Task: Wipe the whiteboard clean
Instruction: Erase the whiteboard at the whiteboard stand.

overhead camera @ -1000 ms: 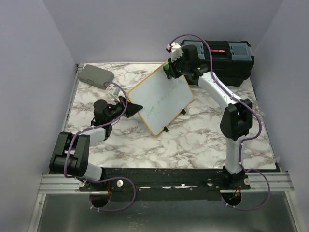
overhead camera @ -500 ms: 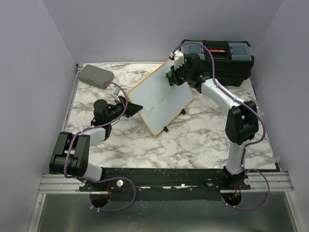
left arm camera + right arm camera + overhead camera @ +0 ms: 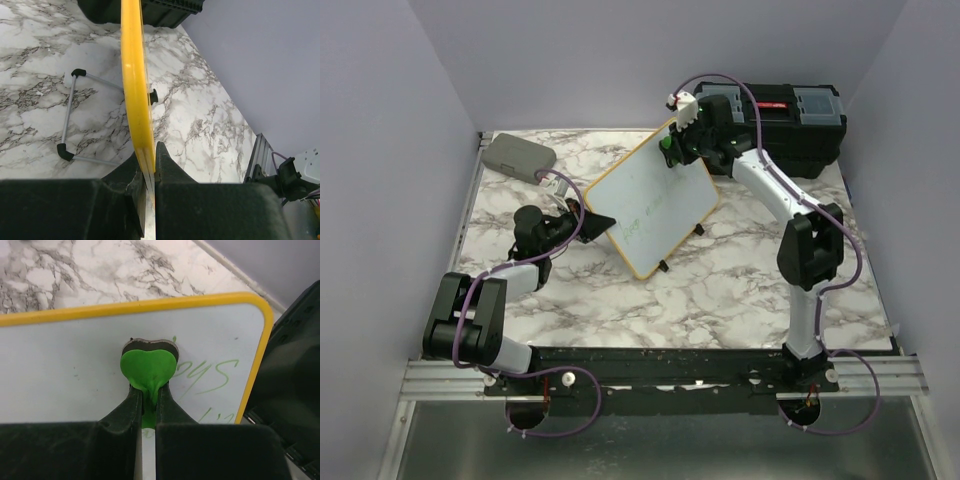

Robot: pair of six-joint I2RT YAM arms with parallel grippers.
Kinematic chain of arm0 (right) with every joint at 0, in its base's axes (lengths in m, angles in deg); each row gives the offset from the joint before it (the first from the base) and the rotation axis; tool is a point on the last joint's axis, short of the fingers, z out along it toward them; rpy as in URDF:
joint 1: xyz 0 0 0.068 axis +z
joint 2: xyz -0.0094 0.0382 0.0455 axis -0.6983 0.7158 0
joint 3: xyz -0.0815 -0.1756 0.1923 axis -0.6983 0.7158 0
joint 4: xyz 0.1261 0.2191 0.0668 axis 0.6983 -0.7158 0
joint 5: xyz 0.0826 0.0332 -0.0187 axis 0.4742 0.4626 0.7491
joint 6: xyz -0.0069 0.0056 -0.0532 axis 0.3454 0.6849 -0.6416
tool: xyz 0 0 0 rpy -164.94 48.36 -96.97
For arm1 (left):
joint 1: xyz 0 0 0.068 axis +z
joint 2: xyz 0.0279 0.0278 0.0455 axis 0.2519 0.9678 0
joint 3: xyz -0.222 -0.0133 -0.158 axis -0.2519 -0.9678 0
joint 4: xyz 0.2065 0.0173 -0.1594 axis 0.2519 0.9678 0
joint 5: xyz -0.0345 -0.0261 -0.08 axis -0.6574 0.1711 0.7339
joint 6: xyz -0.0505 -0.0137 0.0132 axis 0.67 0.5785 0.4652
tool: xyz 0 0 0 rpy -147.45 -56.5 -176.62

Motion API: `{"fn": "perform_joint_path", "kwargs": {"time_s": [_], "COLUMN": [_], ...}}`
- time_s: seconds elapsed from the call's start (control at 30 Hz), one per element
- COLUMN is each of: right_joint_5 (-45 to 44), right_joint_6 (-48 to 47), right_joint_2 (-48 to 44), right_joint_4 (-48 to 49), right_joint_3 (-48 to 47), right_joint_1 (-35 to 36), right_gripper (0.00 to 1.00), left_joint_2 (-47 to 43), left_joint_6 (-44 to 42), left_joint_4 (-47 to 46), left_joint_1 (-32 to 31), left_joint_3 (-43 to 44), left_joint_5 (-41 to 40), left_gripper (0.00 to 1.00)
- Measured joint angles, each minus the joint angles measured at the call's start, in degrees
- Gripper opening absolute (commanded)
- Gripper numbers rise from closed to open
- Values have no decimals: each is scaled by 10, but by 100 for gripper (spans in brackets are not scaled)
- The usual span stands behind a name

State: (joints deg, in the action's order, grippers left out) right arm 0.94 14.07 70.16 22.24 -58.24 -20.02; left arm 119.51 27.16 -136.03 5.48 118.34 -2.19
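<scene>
I'm looking at a white worktop (image 3: 740, 290) with grey marble veining and walls close around three sides. A flat grey case (image 3: 518, 155) lies on it in the far left corner. A black toolbox (image 3: 790, 120) with grey lid panels sits at the far right edge. Between them, near the middle, the whiteboard (image 3: 655, 200) stands tilted. The two black feet (image 3: 665, 267) of its wire stand point toward the near side and seem to rest on the marble.

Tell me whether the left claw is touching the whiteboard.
Touching. The left wrist view shows the left claw shut on the yellow edge of the whiteboard, with a finger against each side and no gap.
</scene>
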Motion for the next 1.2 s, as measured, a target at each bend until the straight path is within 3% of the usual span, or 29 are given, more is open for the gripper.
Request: {"fn": "perform_joint_path", "kwargs": {"time_s": [0.17, 0.43, 0.87, 1.2], "right_joint_5": [-1, -1, 25, 37], "right_joint_6": [3, 8, 8, 24], "right_joint_2": [19, 21, -47, -44], "right_joint_4": [-10, -9, 52, 50], "right_joint_3": [-48, -48, 110, 98], "right_joint_1": [0, 1, 0, 0], "right_gripper": [1, 1, 1, 1], "left_joint_2": [0, 0, 1, 2], "left_joint_6": [-1, -2, -1, -2], "left_joint_4": [0, 0, 0, -4], "left_joint_1": [0, 0, 0, 0], "left_joint_3": [0, 0, 0, 0], "left_joint_5": [0, 0, 0, 2], "left_gripper": [0, 0, 0, 0]}}
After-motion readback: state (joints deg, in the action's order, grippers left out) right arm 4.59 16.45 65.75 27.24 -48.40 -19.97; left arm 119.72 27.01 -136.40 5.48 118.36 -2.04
